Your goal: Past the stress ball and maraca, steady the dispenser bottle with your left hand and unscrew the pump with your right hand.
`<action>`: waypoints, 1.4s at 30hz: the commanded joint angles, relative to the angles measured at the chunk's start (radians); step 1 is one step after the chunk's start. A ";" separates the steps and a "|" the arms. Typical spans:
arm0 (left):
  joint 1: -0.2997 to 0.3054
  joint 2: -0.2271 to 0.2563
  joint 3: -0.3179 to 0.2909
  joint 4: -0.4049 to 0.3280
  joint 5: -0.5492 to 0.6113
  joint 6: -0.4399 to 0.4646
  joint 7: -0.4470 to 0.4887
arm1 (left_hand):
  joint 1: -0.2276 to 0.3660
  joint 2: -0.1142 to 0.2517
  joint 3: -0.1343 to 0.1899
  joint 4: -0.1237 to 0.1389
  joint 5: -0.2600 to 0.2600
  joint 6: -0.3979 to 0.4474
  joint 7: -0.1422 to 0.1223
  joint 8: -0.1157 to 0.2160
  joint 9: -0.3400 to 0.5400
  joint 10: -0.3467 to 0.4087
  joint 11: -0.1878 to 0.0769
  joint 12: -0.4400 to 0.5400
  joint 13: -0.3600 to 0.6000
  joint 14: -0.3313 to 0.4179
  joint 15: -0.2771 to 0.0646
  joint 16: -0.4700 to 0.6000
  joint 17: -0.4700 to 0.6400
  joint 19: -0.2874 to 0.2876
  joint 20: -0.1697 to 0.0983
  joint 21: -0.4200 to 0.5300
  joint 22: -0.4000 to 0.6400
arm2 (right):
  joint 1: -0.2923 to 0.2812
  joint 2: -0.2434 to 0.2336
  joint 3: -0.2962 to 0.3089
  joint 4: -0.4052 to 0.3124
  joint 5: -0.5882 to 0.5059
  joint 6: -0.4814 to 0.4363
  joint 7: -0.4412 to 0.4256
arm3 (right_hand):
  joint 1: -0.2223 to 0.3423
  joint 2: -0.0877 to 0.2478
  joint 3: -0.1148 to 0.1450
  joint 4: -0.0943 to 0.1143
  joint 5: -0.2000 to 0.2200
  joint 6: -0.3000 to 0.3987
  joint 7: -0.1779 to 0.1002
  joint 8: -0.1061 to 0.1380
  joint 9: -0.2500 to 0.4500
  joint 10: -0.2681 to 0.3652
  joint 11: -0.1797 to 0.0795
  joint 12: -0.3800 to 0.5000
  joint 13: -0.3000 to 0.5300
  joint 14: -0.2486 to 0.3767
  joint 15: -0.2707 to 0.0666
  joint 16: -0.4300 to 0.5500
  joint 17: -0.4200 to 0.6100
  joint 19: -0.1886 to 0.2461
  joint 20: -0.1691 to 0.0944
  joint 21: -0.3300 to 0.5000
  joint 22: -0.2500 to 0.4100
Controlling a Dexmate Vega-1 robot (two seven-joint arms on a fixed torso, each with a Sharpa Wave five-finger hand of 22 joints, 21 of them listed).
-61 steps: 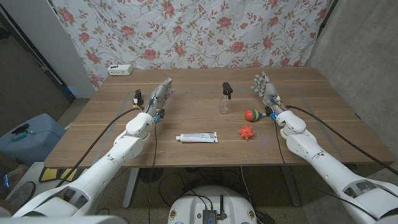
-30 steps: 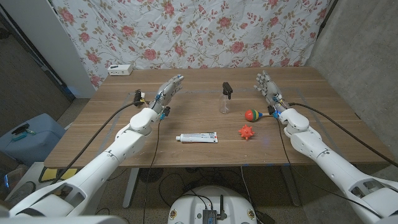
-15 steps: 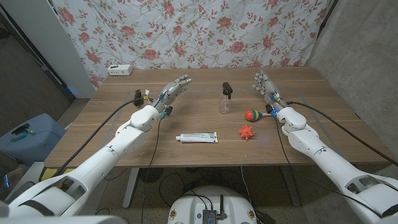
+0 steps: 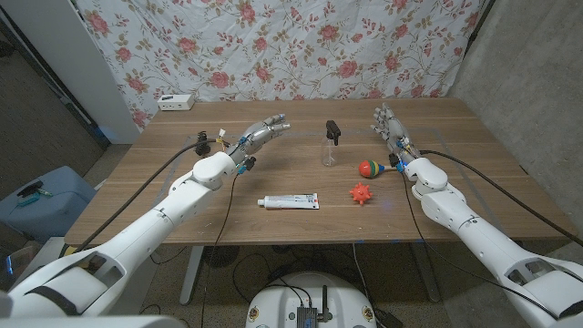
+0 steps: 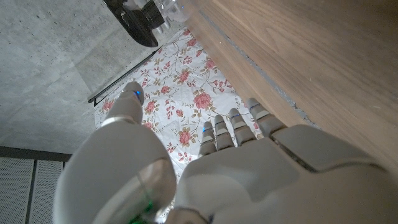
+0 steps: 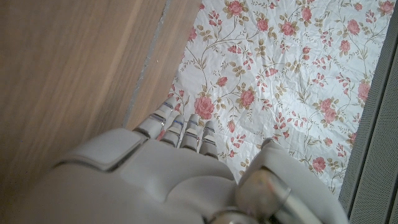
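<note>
The left robot hand point(image 4: 265, 130) hovers empty, fingers spread, left of the dispenser bottle point(image 4: 330, 146), which stands upright mid-desk point(image 4: 273, 173). Right of it lie the maraca point(image 4: 372, 168) and stress ball point(image 4: 362, 193). The right robot hand point(image 4: 390, 128) is empty, fingers apart.

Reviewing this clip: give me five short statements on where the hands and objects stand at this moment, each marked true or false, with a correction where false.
1. The left hand grips the dispenser bottle. False: it is held open above the table, apart from the bottle.
2. The bottle stands upright with its black pump on top. True.
3. The maraca lies between the bottle and the right hand. True.
4. The red stress ball lies on the far side of the bottle. False: it lies nearer the robot than the bottle, close to the maraca.
5. The right hand holds the white tube. False: the tube lies on the table and the right hand holds nothing.
</note>
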 commanded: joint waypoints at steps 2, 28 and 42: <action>-0.018 0.031 0.024 -0.031 0.035 0.032 -0.041 | 0.050 -0.009 -0.012 -0.001 0.021 -0.004 0.014 0.002 0.005 0.008 0.001 -0.005 0.003 0.009 -0.023 0.001 0.003 -0.007 0.009 -0.005 0.001 | -0.006 0.006 0.000 0.005 -0.007 0.006 -0.018 | 0.000 0.000 -0.002 0.000 0.008 0.002 0.005 0.003 0.004 0.002 0.003 0.002 0.002 0.007 -0.031 0.003 0.001 -0.005 -0.071 0.005 0.005; -0.071 0.026 0.079 -0.002 0.110 0.034 -0.093 | 0.199 -0.024 -0.104 0.010 0.095 -0.030 -0.008 -0.003 0.006 0.008 -0.022 -0.008 0.003 0.013 -0.048 0.000 0.002 -0.203 0.047 -0.022 0.001 | -0.025 0.001 0.004 -0.027 -0.026 0.008 -0.060 | -0.002 0.002 -0.002 -0.001 0.010 0.003 0.008 0.003 0.004 0.004 0.002 0.001 0.002 0.005 -0.028 0.001 0.001 -0.007 -0.069 0.005 0.005; -0.125 -0.035 0.129 0.091 0.158 -0.013 -0.121 | 0.232 -0.018 -0.148 0.017 0.115 0.021 -0.016 0.011 0.005 0.058 -0.031 0.006 0.002 0.055 -0.066 0.008 0.001 -0.222 0.035 -0.008 0.001 | -0.025 0.000 0.009 -0.026 -0.025 0.015 -0.059 | -0.003 0.004 -0.002 -0.002 0.011 0.003 0.007 0.003 0.004 0.003 0.002 0.001 0.002 0.004 -0.025 0.001 0.000 -0.009 -0.067 0.005 0.005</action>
